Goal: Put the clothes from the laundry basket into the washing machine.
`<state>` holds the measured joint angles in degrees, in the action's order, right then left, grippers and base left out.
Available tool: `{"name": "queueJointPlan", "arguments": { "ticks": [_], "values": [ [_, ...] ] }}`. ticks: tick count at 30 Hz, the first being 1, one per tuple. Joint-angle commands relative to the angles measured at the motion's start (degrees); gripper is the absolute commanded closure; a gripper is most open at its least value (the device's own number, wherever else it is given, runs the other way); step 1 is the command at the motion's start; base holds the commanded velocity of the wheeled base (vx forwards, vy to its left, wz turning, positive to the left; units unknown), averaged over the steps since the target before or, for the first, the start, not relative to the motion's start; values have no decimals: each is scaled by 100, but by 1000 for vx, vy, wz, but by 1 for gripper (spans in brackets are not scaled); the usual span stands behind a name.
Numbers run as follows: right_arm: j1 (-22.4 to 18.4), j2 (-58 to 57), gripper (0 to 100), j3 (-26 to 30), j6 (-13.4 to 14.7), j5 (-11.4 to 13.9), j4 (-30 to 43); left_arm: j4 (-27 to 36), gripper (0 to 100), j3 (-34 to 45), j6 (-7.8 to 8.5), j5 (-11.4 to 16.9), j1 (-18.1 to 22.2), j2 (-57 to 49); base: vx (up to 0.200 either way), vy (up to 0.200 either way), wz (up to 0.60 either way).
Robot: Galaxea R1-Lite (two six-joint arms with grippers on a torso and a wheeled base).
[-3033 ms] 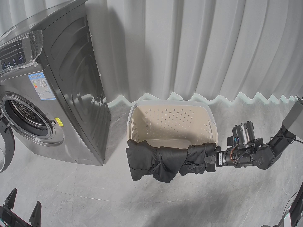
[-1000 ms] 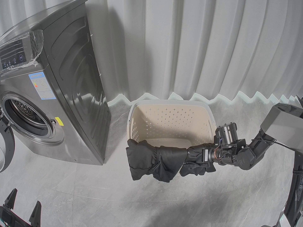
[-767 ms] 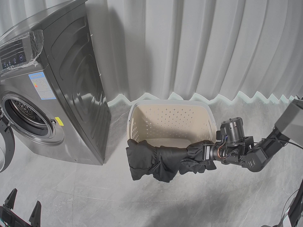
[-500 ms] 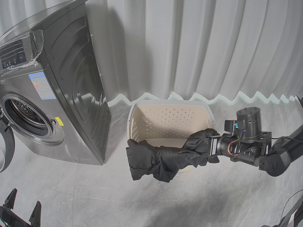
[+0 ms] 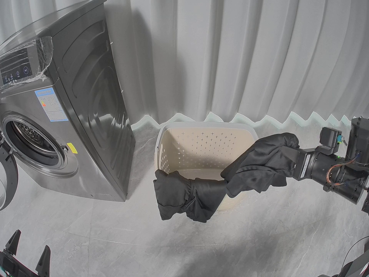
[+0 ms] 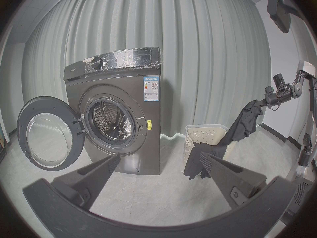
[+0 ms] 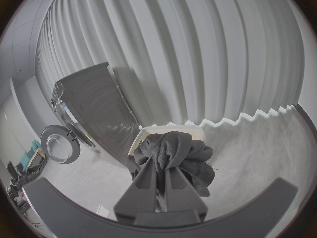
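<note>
The left gripper [image 6: 159, 156] hangs over the glossy grey floor [image 5: 115, 231], its angular fingers spread and holding nothing. Beyond it, the right gripper [image 7: 160, 169] is clamped on one bunched end of the soft, crumpled black garment [image 5: 200, 199], held up beside the cream, star-perforated plastic laundry basket [image 5: 209, 124], while the other end droops over the near rim. To the left stands the grey metal washing machine [image 5: 88, 97], its round door [image 6: 46, 134] open, before a pleated white curtain [image 5: 230, 39].

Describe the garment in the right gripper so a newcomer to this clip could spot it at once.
Find the grey washing machine before the white curtain; the cream perforated laundry basket stands to its right. The black garment drapes over the basket's near rim, one end hanging outside and the other held up by the right gripper; it is the only dark cloth.
</note>
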<state>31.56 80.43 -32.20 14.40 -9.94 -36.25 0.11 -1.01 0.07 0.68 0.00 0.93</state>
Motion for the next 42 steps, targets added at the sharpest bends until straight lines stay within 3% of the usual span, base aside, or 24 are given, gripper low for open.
{"name": "queueJointPlan", "arguments": {
  "ticks": [1, 3, 8, 15, 19, 24, 29, 32, 42],
  "values": [
    [-168, -397, 100, 47, 2, -8, -22, -2, 0, 101, 1, 2, 0, -93, 0, 0, 0],
    [-168, -362, 100, 64, -95, -35, -268, -2, 0, 101, 1, 2, 0, -93, 0, 0, 0],
    [-159, -37, 100, 99, -200, -378, -479, -2, 0, 101, -7, 2, 0, -84, 0, 0, 0],
    [-159, 60, 100, 135, -192, -413, -611, -2, 0, 101, 1, 2, 0, -93, 0, 0, 0],
    [-168, 104, 100, 135, -121, -386, -611, -2, 0, 101, -69, 2, 0, -84, -200, 0, 0],
    [-221, 236, 100, 55, -139, -395, -708, -2, 0, 101, -7, 2, 0, -84, -200, 0, 0],
    [-229, 464, 100, 108, -148, -501, -980, -2, 0, 101, -51, 2, 0, -84, 0, 0, 0],
    [-229, 693, 100, 91, -165, -1037, -1138, -2, 0, 101, -78, 2, 0, -84, 0, 0, 0],
    [-185, 684, 100, 91, -165, -1142, -1156, -2, 0, 92, -104, 28, 0, -84, 0, 180, 0]
  ]
}}
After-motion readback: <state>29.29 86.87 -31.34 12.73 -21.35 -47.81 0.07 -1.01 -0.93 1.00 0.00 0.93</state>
